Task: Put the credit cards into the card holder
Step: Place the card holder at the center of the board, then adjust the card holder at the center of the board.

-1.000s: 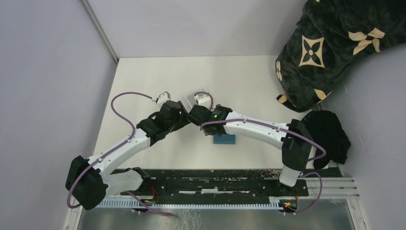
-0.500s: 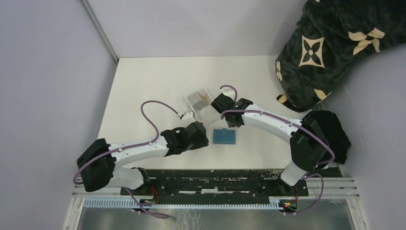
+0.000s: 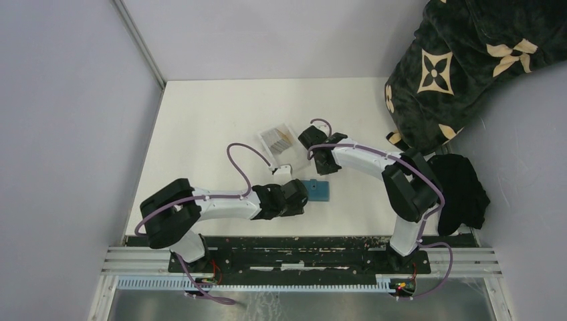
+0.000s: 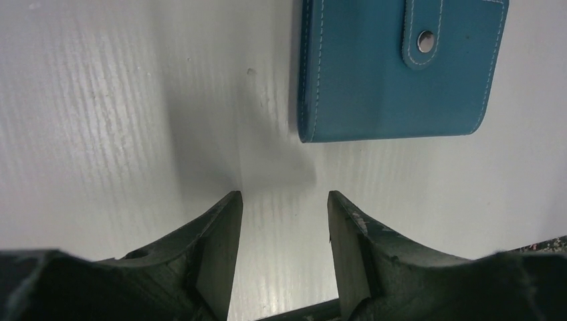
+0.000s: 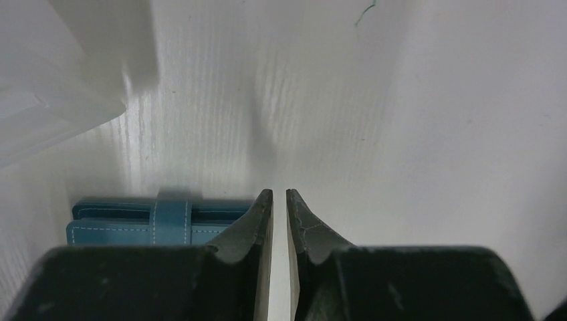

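The card holder [image 3: 319, 190] is a teal wallet lying closed on the white table, its snap tab [image 4: 422, 35] fastened. The credit cards [image 3: 278, 138], greyish with a gold one, stand in a clear plastic tray [image 3: 291, 151] behind it. My left gripper [image 3: 302, 198] sits low at the wallet's left side, open and empty. In the left wrist view the gripper [image 4: 284, 200] is a short way off the wallet [image 4: 394, 73]. My right gripper [image 3: 325, 167] hovers just behind the wallet. In the right wrist view the gripper [image 5: 279, 194] is closed to a thin slit with nothing in it, beside the wallet [image 5: 134, 224].
A black patterned blanket [image 3: 468, 60] hangs over the far right corner, and a black cloth [image 3: 461, 190] lies at the right edge. A metal rail [image 3: 301, 257] runs along the near edge. The tray's clear corner [image 5: 60, 87] shows in the right wrist view.
My left arm swung back from the tray down to the wallet's left side, its jaws narrowing. My right gripper came down just behind the wallet and closed almost fully.
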`<move>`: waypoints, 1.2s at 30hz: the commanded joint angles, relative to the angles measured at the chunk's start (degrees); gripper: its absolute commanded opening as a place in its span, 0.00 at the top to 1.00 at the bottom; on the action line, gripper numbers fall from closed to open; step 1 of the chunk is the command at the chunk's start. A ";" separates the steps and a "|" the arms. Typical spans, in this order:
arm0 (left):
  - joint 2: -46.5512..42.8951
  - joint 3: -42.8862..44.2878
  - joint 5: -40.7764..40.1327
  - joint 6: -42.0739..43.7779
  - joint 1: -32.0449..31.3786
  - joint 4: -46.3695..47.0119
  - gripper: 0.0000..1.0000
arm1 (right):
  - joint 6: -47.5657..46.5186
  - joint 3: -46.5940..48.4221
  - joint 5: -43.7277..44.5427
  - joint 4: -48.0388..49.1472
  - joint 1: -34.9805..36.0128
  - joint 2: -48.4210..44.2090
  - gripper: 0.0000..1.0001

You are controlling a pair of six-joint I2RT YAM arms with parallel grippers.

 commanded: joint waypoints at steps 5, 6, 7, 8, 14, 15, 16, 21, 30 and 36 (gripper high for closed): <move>5.97 7.26 -4.12 0.58 -0.32 -2.24 0.41 | 2.24 1.84 -6.11 3.63 -0.34 2.59 0.85; 6.70 7.89 -4.86 0.68 -0.22 -3.24 0.41 | 2.50 1.53 -6.51 3.71 -0.37 2.46 0.85; 7.27 8.42 -5.53 0.59 -0.21 -3.91 0.40 | 2.89 1.10 -7.21 3.83 -0.32 2.37 0.86; 7.59 8.73 -6.34 0.50 -0.20 -4.46 0.39 | 3.31 0.69 -7.68 3.86 -0.29 2.21 0.86; 9.46 10.61 -10.85 0.73 -0.02 -7.46 0.37 | 5.34 -3.90 -8.54 4.43 -0.34 0.07 0.89; 10.00 10.95 -11.17 0.72 0.08 -7.90 0.37 | 5.51 -4.69 -8.72 4.48 -0.35 -0.19 0.89; 10.49 11.23 -11.39 0.77 0.06 -8.23 0.36 | 5.68 -5.31 -8.90 4.56 -0.30 -0.49 0.89; 11.11 11.24 -13.02 0.39 0.39 -8.58 0.35 | 7.01 -7.75 -9.91 4.63 -0.27 -2.46 0.90; 10.75 11.45 -15.27 0.76 1.54 -8.06 0.34 | 10.50 -10.90 -12.38 4.78 0.44 -6.95 0.91; 9.49 10.63 -16.44 0.58 1.95 -7.80 0.35 | 10.80 -10.54 -10.18 3.37 1.77 -7.77 0.88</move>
